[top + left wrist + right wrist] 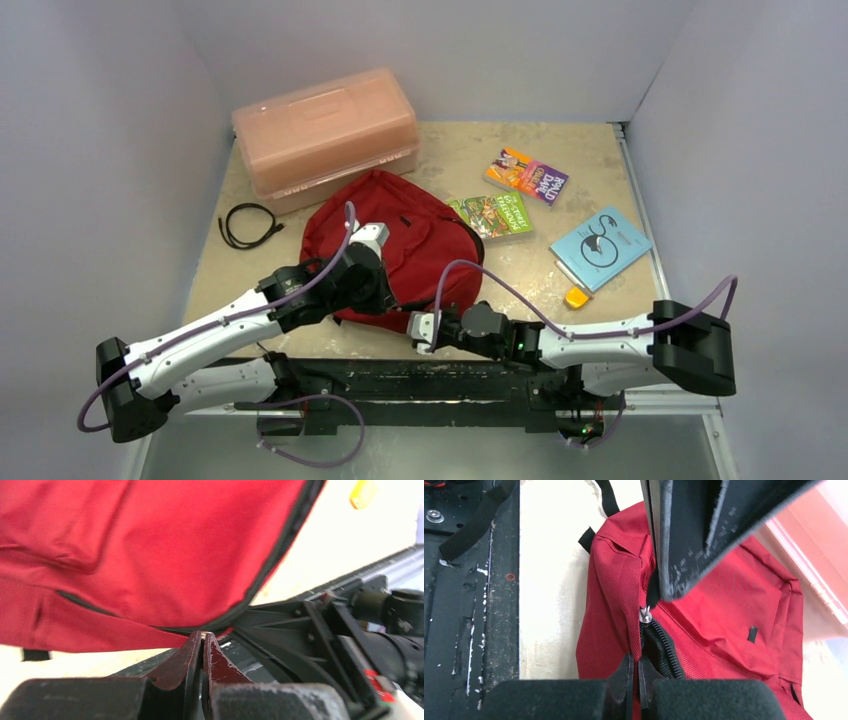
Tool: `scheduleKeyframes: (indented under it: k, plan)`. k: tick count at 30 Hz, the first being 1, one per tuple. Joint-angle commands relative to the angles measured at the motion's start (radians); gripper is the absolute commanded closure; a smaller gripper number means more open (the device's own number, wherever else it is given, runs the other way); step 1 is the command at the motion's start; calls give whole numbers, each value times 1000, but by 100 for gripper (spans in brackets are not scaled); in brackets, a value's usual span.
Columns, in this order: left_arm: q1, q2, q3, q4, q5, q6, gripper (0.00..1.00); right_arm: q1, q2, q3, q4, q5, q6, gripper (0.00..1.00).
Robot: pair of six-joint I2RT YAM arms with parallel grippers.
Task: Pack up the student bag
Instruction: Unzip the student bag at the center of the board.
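Note:
The student bag [420, 235] is dark red and lies flat in the middle of the table. Its black zipper [665, 650] is partly open near the front edge. My left gripper [204, 636] reaches over the bag's near edge and is shut on the zipper pull by the silver slider [644, 614]. My right gripper [636, 660] comes in from the right at the same edge [412, 322]. It is shut on the red fabric lip [634, 630] just beside the zipper. The inside of the bag is hidden.
A translucent orange-pink box [325, 135] stands behind the bag. A black cable [248, 225] lies at the left. To the right are two colourful books [527, 175] [492, 215], a blue book [600, 247] and a small orange item [576, 296]. The black base rail [420, 375] runs along the near edge.

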Motion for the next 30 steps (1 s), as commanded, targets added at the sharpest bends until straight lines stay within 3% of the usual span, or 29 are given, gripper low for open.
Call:
scheduleKeyframes:
  k: [1, 5, 12, 23, 30]
  plan:
    - [-1, 15, 42, -124, -197, -89, 100, 3, -66, -25, -4, 43, 68, 100]
    - [31, 51, 28, -199, -303, -146, 100, 3, -98, -35, -66, 59, 159, 100]
    - [215, 108, -19, -226, -305, -131, 100, 3, -174, -76, -89, 65, 217, 100]
    - [266, 133, -31, -406, -444, -246, 100, 3, -151, -75, -73, 78, 217, 100]
    - [299, 138, -78, -430, -422, -310, 100, 1, -158, -86, -53, 46, 250, 100]
